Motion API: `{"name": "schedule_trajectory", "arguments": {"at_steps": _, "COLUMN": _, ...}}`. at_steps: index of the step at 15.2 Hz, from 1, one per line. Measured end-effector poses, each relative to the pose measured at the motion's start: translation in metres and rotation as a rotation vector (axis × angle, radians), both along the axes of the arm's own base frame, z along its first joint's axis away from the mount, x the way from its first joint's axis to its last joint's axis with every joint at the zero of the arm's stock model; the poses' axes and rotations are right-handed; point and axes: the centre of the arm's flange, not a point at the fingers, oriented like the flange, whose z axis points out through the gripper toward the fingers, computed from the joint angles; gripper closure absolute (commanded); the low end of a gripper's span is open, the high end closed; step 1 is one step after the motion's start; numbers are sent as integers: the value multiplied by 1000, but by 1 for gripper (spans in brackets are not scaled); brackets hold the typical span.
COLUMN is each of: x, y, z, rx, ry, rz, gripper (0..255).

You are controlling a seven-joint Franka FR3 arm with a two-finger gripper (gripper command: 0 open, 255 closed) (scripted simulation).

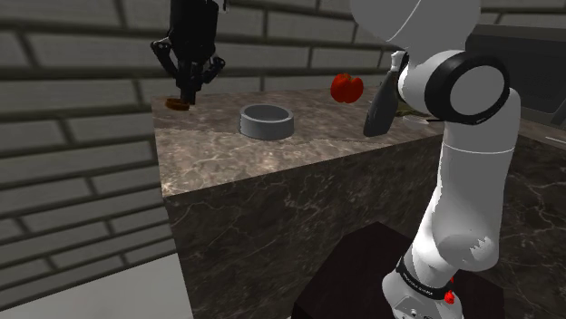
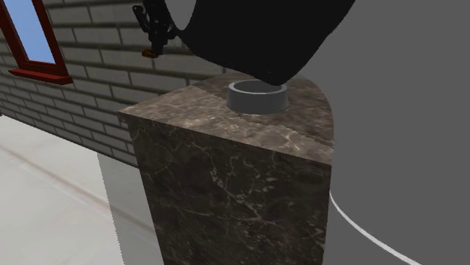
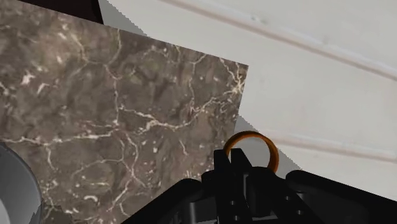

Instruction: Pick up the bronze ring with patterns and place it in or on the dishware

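Shoulder view takes in the dark veined stone counter [image 1: 272,172] as the largest thing, with the white arm [image 1: 463,163] rising beside its near right side and reaching over toward its far left corner. The black gripper [image 1: 188,91] hangs above that corner, pointing down. A grey bowl [image 1: 267,121] sits on the counter top about midway along, well apart from the gripper. Toward the far right edge a dark bottle-like thing [image 1: 378,113] leans at a tilt, and a round red fruit [image 1: 346,87] lies near it, closer to the far edge.

Smallest is the bronze ring [image 3: 250,133]. In the wrist view it lies level at the fingertips, and the fingers seem clamped on its left rim, though they hide the contact itself. It hangs past the counter's edge with pale floor behind it. In the second exterior view it is raised off the counter top, below the gripper, against the brick wall [image 2: 90,45].
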Motion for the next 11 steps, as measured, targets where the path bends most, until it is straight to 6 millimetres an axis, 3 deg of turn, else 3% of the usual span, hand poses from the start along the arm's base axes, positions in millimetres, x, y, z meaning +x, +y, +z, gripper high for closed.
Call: {"name": "schedule_trajectory", "arguments": {"at_steps": 11, "x": 16, "y": -145, "z": 3, "rx": 1, "ry": 0, "rz": 0, "gripper": 255}}
